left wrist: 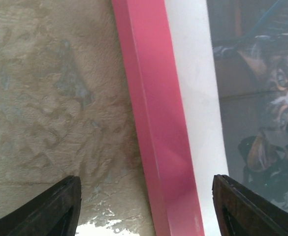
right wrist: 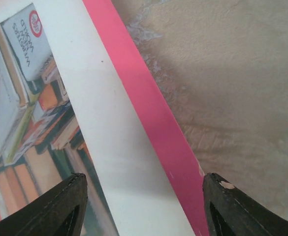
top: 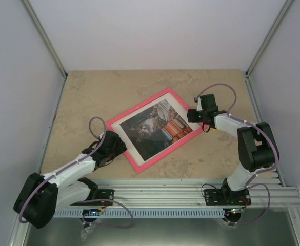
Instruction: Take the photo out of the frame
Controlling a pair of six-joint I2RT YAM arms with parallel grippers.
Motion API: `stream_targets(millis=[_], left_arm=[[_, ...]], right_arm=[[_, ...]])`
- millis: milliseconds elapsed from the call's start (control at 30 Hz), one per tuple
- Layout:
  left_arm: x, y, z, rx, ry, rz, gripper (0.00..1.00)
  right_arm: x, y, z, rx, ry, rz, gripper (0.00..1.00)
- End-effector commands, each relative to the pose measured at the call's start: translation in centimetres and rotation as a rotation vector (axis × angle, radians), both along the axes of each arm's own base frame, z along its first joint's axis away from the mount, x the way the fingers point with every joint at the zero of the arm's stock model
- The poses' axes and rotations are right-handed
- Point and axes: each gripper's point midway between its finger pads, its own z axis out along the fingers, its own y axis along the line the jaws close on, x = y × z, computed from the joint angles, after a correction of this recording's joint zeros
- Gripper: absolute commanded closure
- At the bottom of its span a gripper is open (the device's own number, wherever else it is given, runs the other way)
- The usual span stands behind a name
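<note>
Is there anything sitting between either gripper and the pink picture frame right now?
Nothing visible. The left gripper hangs open astride the pink frame rim, one finger over the table, one over the photo; the right gripper does likewise at the opposite edge.

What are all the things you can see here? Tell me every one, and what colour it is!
frame: one, bright pink, flat on the table, turned at an angle
photo: one, a cat and books with a white border, inside the frame
table: one, beige marbled, under everything
cables: two, lilac, one looping over each arm
arms: two, white and black, bases at the near edge
left gripper: one, black fingers, open astride the frame's near-left edge
right gripper: one, black fingers, open astride the frame's far-right edge
</note>
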Motion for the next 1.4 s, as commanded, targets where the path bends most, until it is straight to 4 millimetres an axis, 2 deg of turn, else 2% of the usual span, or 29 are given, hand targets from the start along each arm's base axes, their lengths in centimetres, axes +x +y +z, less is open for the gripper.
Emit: stream_targets(millis=[0,133,300,400,533,667,867,1000,1200,1367], left_arm=[[1.2,-0.4,0.5,0.018,-0.016,-0.008,0.28],[1.5,-0.3,-0.1,0.054,0.014,-0.006,0.31],[1.7,-0.3,-0.8,0.088,0.036,-0.021,0.44],[1.9,0.0,-1.0,0.116,0.042,-0.018,0.48],[2.7,0.4,-0.8,0.174,0.045,-0.015,0.55],[3.9,0.9,-0.8,0.247,0.047,-0.005,0.63],[6.5,1.3,-1.6,0.361,0.089,-0.018,0.62],[9.4,1.4,-1.6,0.417,0.101,-0.031,0.62],[13.3,0.9,-1.4,0.513,0.085,-0.094,0.67],[16.1,-0.2,-0.7,0.544,0.055,-0.143,0.66]], right_arm=[[1.5,0.5,-0.3,0.002,-0.006,0.068,0.36],[1.5,-0.5,-1.7,-0.018,0.023,0.049,0.38],[0.7,-0.6,-3.8,-0.019,0.090,0.055,0.49],[-0.4,-0.5,-4.9,-0.008,0.142,0.062,0.59],[-2.2,-0.7,-5.3,0.015,0.189,0.043,0.76],[-4.4,-0.5,-5.2,0.058,0.217,0.036,0.83],[-8.3,1.1,-4.9,0.105,0.262,0.040,0.81],[-11.4,2.8,-4.6,0.124,0.284,0.051,0.79],[-15.8,3.9,-4.3,0.153,0.309,0.037,0.76],[-19.7,5.3,-4.7,0.186,0.349,0.067,0.73]])
